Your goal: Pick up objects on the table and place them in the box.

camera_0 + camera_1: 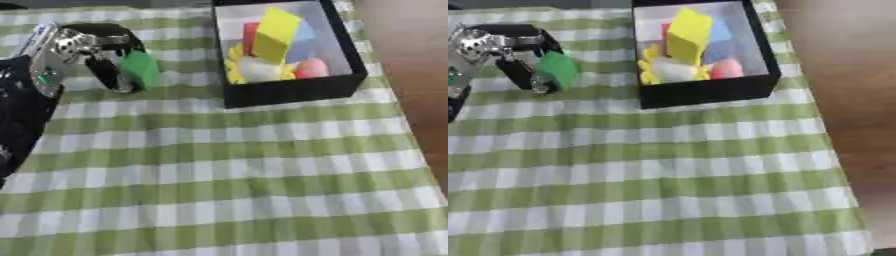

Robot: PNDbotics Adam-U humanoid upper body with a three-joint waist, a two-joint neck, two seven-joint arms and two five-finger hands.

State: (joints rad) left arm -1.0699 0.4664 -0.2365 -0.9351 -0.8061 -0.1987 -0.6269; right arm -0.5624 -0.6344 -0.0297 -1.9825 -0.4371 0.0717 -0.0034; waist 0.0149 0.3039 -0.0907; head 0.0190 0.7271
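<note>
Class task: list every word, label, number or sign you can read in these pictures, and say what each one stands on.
None can be read. The green block in the left hand, the black box, the blocks inside it and the checked cloth show no lettering.

You're looking down at a table covered by a green-and-white checked cloth (227,190) that fills nearly the whole view, with a brown wooden floor (850,75) running along its right edge and a dark strip just past its far edge.
</note>
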